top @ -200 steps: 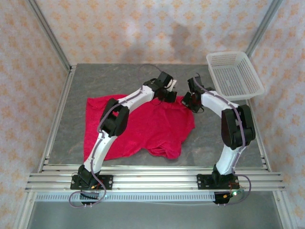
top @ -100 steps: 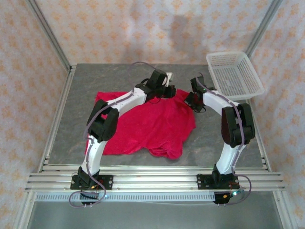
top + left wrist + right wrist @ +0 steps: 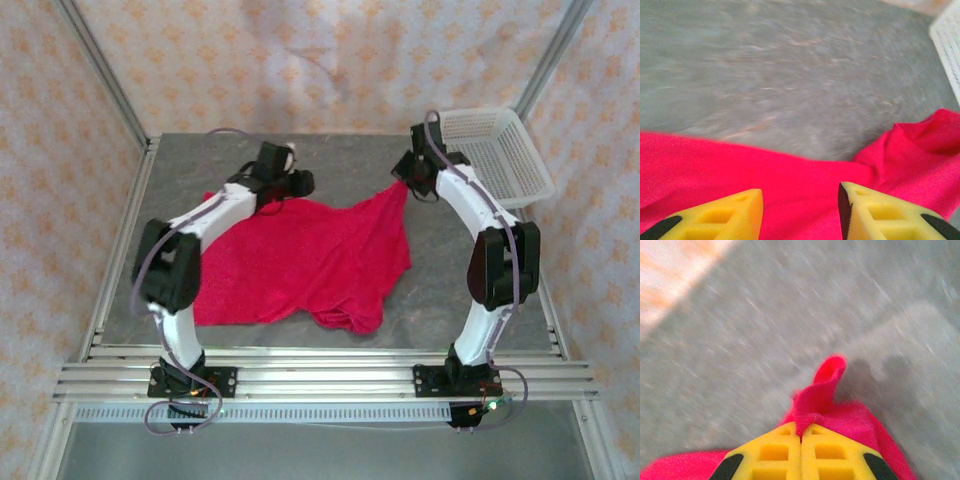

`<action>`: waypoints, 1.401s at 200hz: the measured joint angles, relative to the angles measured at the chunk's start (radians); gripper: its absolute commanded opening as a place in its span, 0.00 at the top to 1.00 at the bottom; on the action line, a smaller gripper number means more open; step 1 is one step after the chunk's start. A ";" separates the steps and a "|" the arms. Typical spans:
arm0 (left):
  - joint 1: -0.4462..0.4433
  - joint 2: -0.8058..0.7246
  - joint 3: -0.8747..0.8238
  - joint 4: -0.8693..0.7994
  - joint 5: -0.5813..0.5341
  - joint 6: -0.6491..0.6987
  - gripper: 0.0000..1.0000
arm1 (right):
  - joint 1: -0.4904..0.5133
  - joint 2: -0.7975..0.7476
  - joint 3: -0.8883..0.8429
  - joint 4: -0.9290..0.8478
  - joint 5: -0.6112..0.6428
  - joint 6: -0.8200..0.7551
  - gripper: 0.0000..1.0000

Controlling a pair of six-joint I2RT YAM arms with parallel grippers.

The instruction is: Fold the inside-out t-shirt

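The inside-out t-shirt lies bright red and mostly flat on the grey table, with a bunched fold at its near edge. My right gripper is shut on a far corner of the shirt, drawn out to a point toward the back right. In the right wrist view the yellow fingers pinch a curl of the red cloth at my right gripper. My left gripper hovers over the shirt's far left edge. Its jaws stand apart at my left gripper, over the red cloth, with nothing clamped.
A white mesh basket stands at the back right corner, and its edge shows in the left wrist view. Bare grey table runs behind the shirt. Patterned walls close in three sides, and an aluminium rail runs along the near edge.
My left gripper has let go of the shirt's far edge, opened and swung left. My right gripper has pulled its corner toward the back right, stretching the shirt's far edge.
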 measured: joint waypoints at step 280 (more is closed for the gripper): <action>0.304 0.099 -0.104 -0.226 -0.040 -0.096 0.48 | -0.069 0.304 0.055 -0.035 -0.108 -0.056 0.51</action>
